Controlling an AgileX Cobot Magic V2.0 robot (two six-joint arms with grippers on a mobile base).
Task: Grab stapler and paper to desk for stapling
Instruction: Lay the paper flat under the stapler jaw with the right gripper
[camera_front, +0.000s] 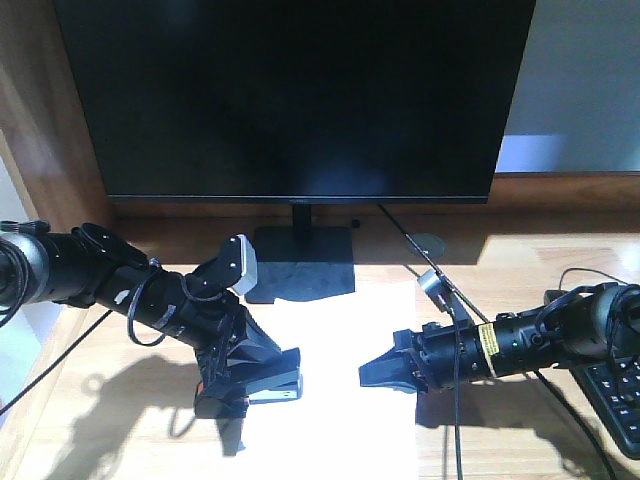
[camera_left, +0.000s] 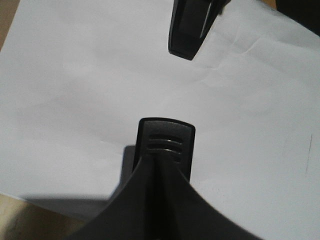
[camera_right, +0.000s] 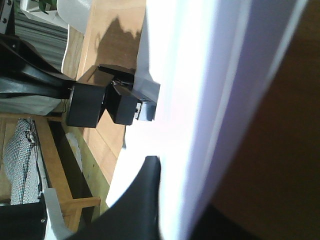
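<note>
The white paper is held up, bowed, over the wood-grain desk in front of the monitor. My left gripper is shut on the black stapler at the sheet's left edge. In the left wrist view the stapler's nose sticks out over the paper. My right gripper reaches in from the right edge and looks shut on the paper. One finger lies against the sheet; the other is hidden behind it. The right wrist view shows the stapler across the sheet.
A large black monitor on a square stand fills the back of the desk. A black keyboard sits at the right edge, with cables running past my right arm. The darker side panel rises at left.
</note>
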